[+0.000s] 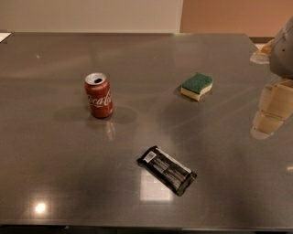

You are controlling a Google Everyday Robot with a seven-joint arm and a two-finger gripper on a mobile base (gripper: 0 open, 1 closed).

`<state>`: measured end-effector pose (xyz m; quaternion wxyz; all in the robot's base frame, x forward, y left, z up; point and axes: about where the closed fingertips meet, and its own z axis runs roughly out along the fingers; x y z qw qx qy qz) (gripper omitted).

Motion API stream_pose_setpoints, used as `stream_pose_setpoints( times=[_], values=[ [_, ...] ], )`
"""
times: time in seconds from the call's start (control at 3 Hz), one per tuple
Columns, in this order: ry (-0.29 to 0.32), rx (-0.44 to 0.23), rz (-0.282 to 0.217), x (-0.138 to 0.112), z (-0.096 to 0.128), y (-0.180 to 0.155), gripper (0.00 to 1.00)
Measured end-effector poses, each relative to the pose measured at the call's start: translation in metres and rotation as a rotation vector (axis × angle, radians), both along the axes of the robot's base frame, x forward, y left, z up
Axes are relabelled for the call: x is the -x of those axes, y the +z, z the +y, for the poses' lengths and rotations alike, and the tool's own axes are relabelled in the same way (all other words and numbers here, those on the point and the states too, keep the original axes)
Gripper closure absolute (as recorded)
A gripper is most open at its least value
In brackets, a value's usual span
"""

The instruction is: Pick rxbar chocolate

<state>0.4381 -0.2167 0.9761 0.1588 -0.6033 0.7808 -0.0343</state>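
Can see the rxbar chocolate [166, 170] flat on the table [55, 183], hand [270, 112] well apart at right edge. Hand is open.

Possibly an office or lab: bare grey table [55, 160], plain wall [91, 13], gripper [268, 119] at right edge.

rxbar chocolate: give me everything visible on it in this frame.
The rxbar chocolate is a flat oblong bar in a glossy black wrapper with white lettering and a small white label at its far-left end. It lies flat on the grey table, angled from far-left to near-right, nearer the front edge than the red can or sponge. Only the table touches it. The gripper hangs at the view's right edge, well apart from it.
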Motion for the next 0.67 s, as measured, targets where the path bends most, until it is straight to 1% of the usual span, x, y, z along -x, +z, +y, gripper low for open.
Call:
stream_pose_setpoints(
  times=[0.67],
  values=[
    [0.003,0.002,0.003,-0.0012,0.0017,0.0,0.0]
  ],
)
